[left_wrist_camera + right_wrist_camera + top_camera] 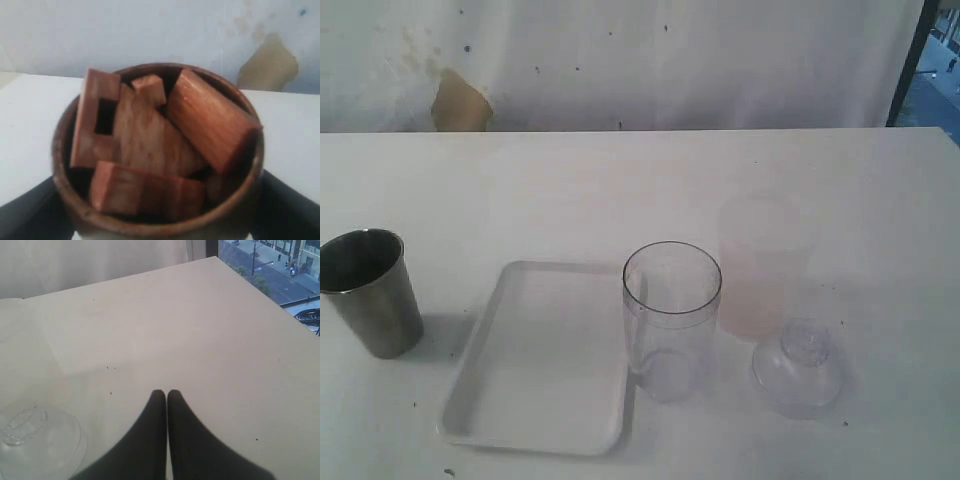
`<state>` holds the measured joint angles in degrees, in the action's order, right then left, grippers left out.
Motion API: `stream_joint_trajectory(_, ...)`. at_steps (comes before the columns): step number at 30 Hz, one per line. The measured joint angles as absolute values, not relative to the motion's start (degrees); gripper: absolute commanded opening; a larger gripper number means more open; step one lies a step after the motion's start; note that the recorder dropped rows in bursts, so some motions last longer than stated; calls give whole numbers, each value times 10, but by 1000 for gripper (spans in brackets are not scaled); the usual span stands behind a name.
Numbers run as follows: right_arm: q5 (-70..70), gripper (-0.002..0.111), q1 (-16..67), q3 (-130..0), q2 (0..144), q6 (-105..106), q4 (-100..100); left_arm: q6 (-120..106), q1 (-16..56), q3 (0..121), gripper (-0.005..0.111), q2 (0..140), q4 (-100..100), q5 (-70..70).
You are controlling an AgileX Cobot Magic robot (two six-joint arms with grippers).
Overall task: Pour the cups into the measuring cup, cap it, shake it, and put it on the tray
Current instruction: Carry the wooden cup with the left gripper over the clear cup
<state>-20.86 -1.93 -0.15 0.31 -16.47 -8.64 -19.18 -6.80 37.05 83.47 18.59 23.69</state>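
Note:
The brown wood-grain cup (157, 150) fills the left wrist view, packed with several reddish wooden blocks. My left gripper (157, 222) is shut on it, one dark finger (30, 212) on each side of its wall. This cup and both grippers are outside the exterior view. The steel tumbler (372, 292) stands upright at the table's left. The clear measuring cup (670, 318) stands upright and uncapped against the right edge of the white tray (535, 355). My right gripper (166, 392) is shut on nothing, over bare table beside the dome lid (35, 435).
A frosted translucent container (760, 265) stands just right of and behind the measuring cup. The clear dome lid with a knob (800, 368) lies in front of it. The table's right edge (265, 300) borders a window onto a street.

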Motion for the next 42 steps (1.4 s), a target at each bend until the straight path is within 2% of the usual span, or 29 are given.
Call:
stream_joint_trajectory(4, -209, 0, -19, -1, 3, -165, -86, -192, -62, 435, 0, 816, 177, 136)
stream_joint_trajectory(10, -209, 0, -19, -1, 3, -165, -86, -192, 1, 508, 0, 813, 145, 46)
stream_joint_trajectory(22, -209, 0, -19, -1, 3, -165, -86, -193, 184, 561, 0, 815, 134, 36)
stream_joint_trajectory(29, -209, 0, -19, -1, 3, -165, -86, -193, 270, 596, 0, 868, 133, 39)
stream_joint_trajectory(37, -209, 0, -19, -1, 3, -165, -86, -198, 344, 628, 0, 944, 101, 57)
stream_joint_trajectory(42, -209, 0, -19, -1, 3, -165, -86, -215, 362, 629, 0, 974, 70, 83)
